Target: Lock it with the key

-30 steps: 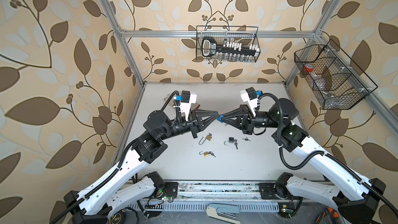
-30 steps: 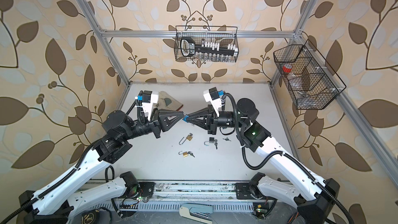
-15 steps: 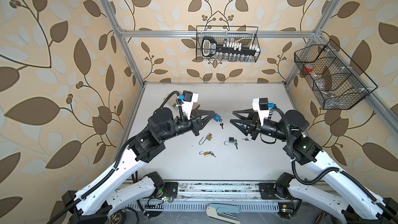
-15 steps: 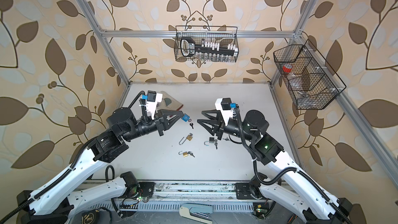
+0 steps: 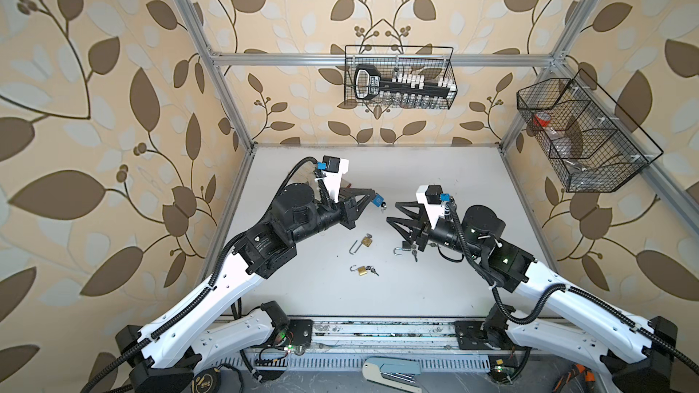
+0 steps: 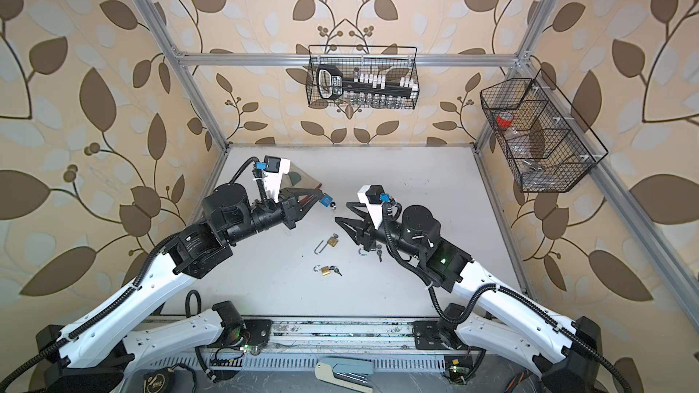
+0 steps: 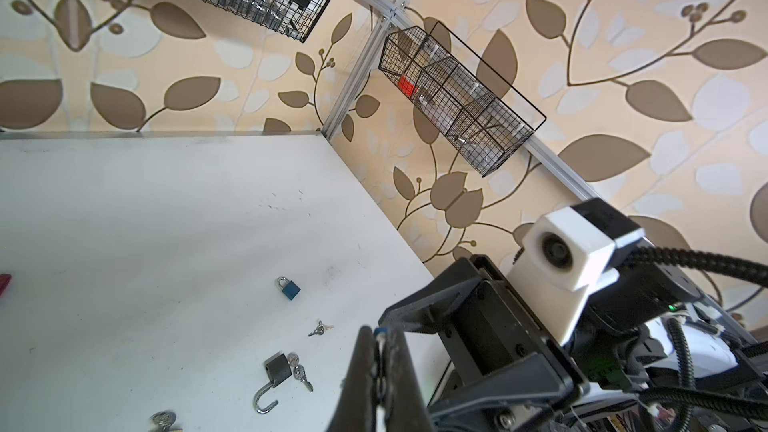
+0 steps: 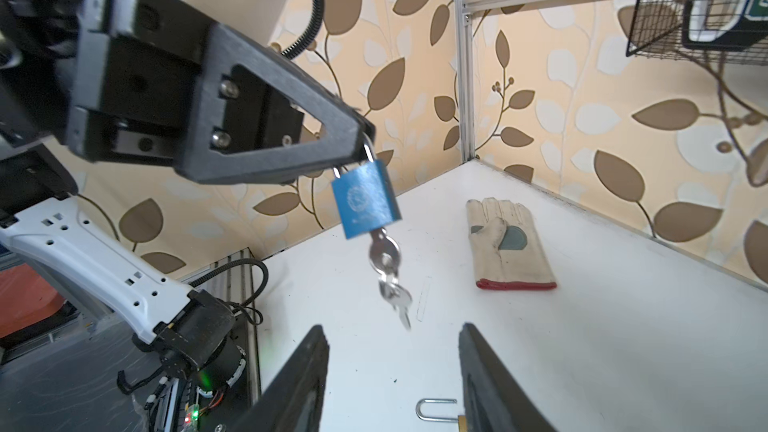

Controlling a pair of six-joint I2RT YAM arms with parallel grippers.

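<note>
Left tool (image 5: 372, 195) holds one padlock (image 8: 365, 199) with two keys (image 8: 388, 272).

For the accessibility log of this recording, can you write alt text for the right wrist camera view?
The left gripper pinches the shackle of a blue padlock, which hangs above the white table with keys dangling from its keyhole. The right gripper stands open and empty in the foreground; a beige work glove lies flat on the table beyond.
</note>
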